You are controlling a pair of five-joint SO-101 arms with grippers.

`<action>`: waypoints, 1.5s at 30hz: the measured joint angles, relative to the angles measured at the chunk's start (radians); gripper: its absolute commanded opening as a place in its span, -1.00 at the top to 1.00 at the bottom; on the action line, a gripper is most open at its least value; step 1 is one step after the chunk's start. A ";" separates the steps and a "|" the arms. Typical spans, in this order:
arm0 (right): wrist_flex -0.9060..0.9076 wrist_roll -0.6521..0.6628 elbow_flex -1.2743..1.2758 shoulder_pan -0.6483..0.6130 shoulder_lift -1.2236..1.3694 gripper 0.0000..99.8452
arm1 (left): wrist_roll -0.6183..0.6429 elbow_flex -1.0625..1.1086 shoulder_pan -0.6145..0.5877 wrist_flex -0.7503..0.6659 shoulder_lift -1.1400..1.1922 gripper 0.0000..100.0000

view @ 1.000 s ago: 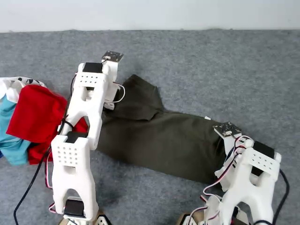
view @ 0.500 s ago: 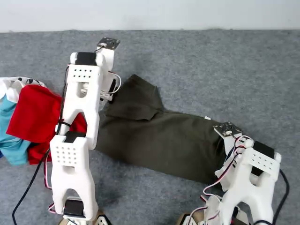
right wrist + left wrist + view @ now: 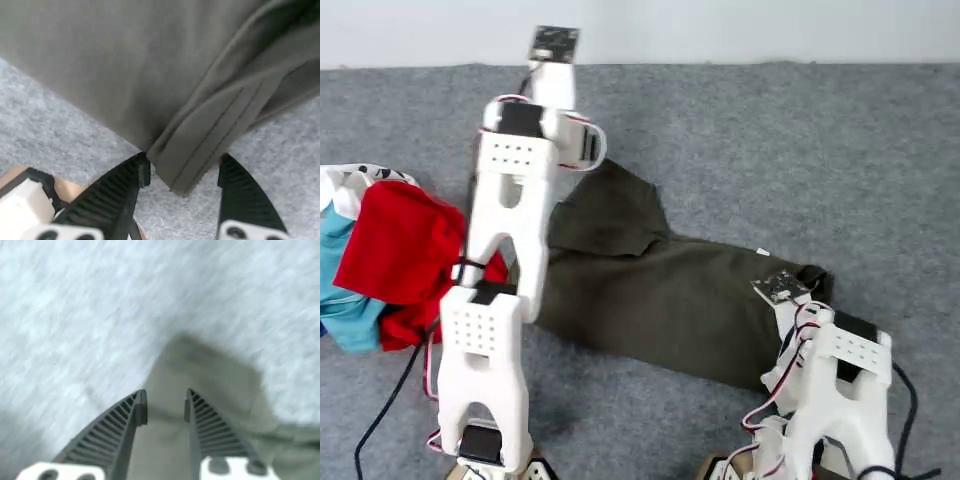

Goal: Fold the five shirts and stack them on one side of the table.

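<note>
Straddling edges of olive shirt, left end effector outstretched, right end effector close-in, both parted.

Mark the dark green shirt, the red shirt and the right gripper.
dark green shirt [image 3: 660, 290]: high view, middle of its body.
red shirt [image 3: 395, 240]: high view, its top fold.
right gripper [image 3: 184, 169]: right wrist view, midway between its fingertips, over the shirt's hem.

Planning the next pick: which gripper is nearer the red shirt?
Left. The left gripper is over a sleeve of the olive shirt, a short way from the red shirt; the right gripper is at the olive shirt's hem, much farther off.
</note>
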 measured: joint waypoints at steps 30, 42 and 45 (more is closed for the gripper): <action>-0.014 -0.040 0.000 -0.006 0.000 0.54 | 0.048 -0.514 0.043 -0.250 0.624 0.97; -0.014 -0.040 0.000 -0.006 0.000 0.54 | 0.048 -0.710 0.043 0.023 0.597 0.97; -0.014 -0.040 0.000 -0.006 0.000 0.54 | 0.046 -0.712 0.043 0.101 0.575 0.97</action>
